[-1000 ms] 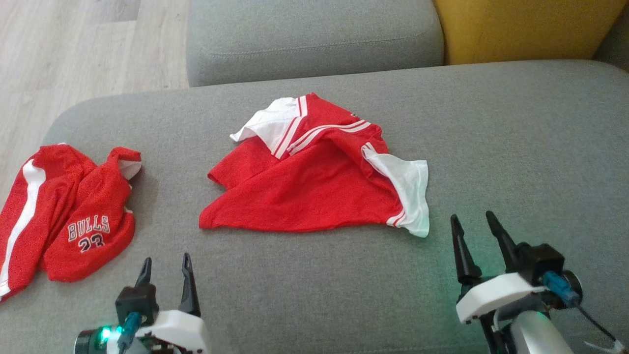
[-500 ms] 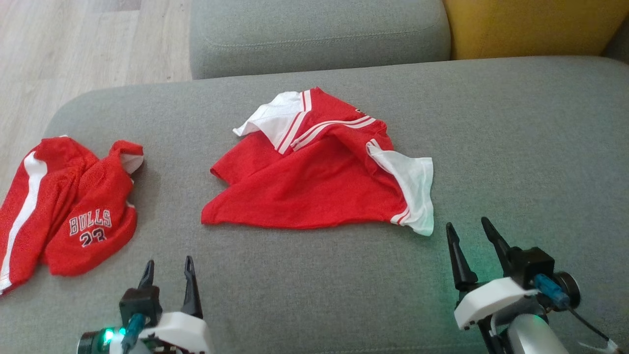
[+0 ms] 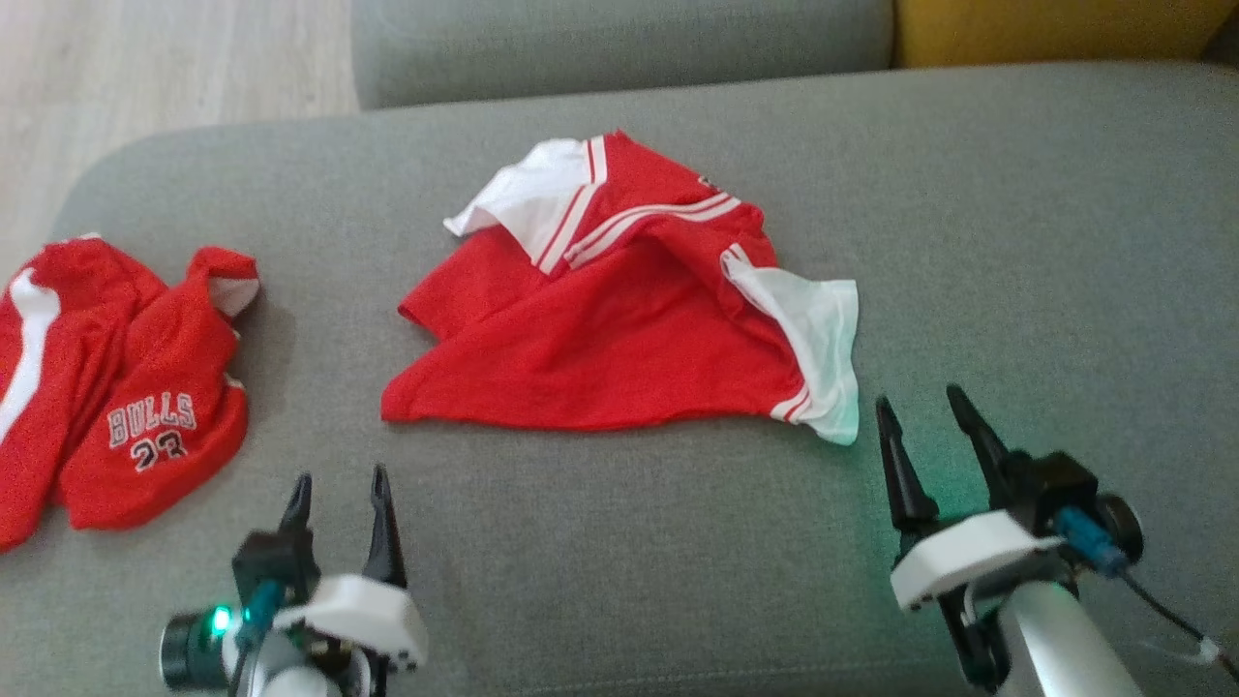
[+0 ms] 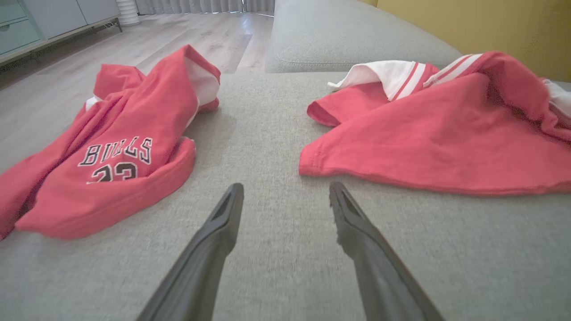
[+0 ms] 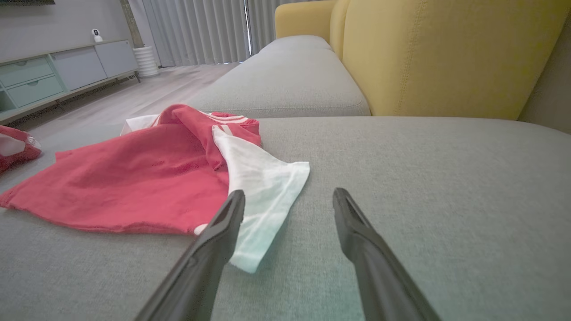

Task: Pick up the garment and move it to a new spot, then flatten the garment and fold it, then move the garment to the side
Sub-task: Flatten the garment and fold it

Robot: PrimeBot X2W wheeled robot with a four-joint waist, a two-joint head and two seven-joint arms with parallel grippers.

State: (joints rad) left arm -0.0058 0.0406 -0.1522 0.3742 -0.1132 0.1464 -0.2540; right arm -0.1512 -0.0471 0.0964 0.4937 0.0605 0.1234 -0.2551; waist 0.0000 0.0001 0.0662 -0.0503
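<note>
Left fingers (image 3: 383, 528) spread, empty, right fingers (image 3: 900, 479) spread, empty, near garment (image 3: 600, 348)

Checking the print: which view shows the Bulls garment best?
Left wrist view: the Bulls garment lies close, lettering sharp. The head view has it blurred, cut by the left edge; the right wrist view catches a red corner.

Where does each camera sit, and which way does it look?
Head view: robot's head, looking down at sofa seat, red-and-white shirt, Bulls garment; left gripper and right gripper, open, below.
Left wrist view: left wrist, low along its fingers, between both garments.
Right wrist view: right wrist, along its fingers, toward the shirt's white sleeve.
Shared: all show the shirt.
</note>
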